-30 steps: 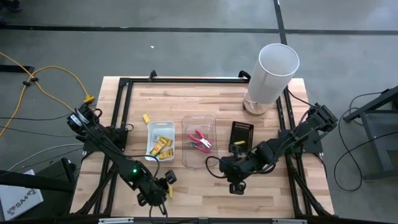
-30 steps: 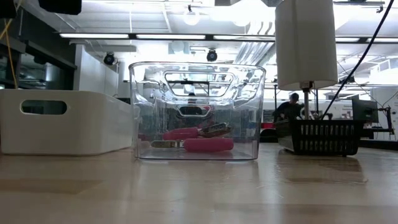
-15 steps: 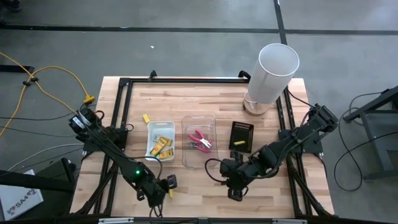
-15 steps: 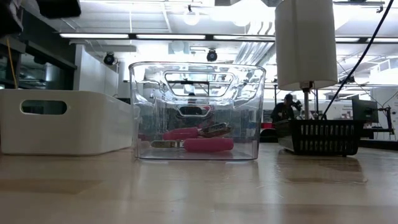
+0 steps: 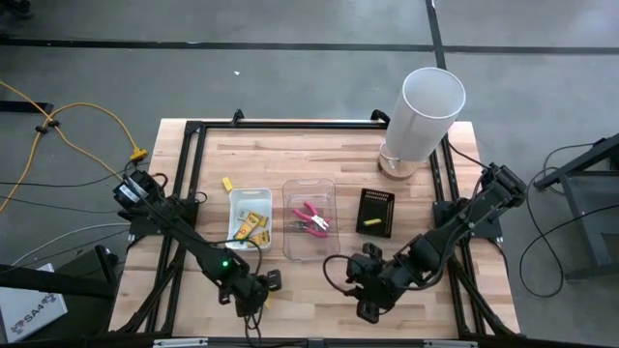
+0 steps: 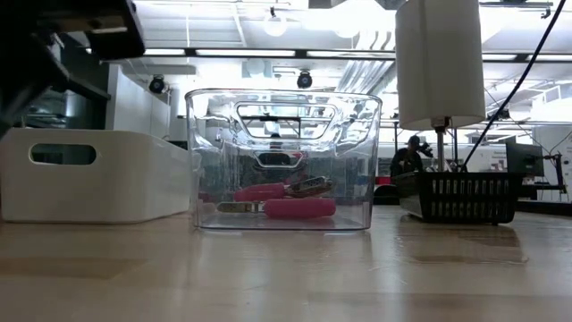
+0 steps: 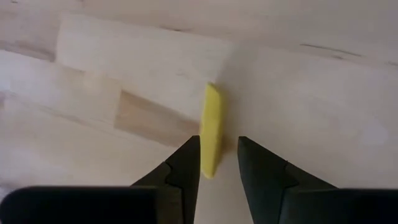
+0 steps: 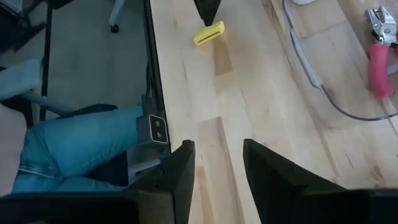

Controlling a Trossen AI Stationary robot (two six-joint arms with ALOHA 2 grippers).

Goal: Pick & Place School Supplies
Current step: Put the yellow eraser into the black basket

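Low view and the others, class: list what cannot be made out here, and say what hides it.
- Low view: what lies in the white tray; its opaque wall hides it.
- High view: the left gripper fingers, too small; the arm covers them.
- Left wrist view: the near end of the yellow stick, between the fingers.
- High view: markings on the yellow boxes, too small.

Our left gripper (image 5: 263,288) hangs low at the table's near edge, jaws apart. Our right gripper (image 5: 368,302) waits nearby, jaws parted and empty.
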